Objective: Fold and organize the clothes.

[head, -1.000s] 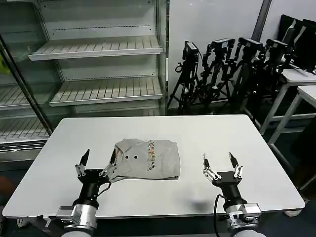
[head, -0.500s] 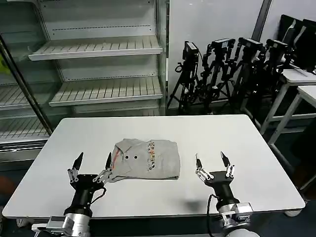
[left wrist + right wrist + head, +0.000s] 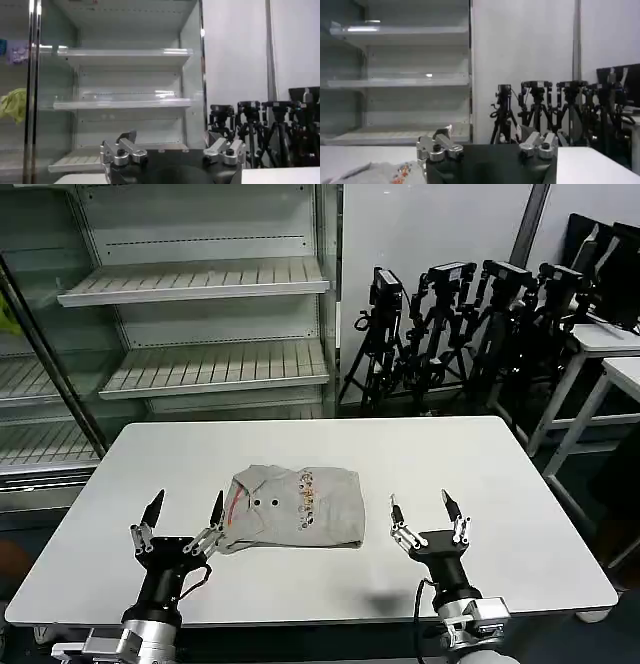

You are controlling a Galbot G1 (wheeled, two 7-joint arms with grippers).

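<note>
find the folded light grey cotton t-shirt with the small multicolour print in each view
Head view: folded light grey cotton T-shirt lies mid-table, between the grippers.
Left wrist view: not in it.
Right wrist view: a grey edge with print beside the gripper.
Shared landmark: the black tripods.

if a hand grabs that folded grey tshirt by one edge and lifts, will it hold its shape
Probably not. The grey T-shirt lies in soft, uneven folds on the white table, so it looks floppy and would likely unfold and sag. It seems thin and light, so a push may bunch it rather than slide it whole.
</note>
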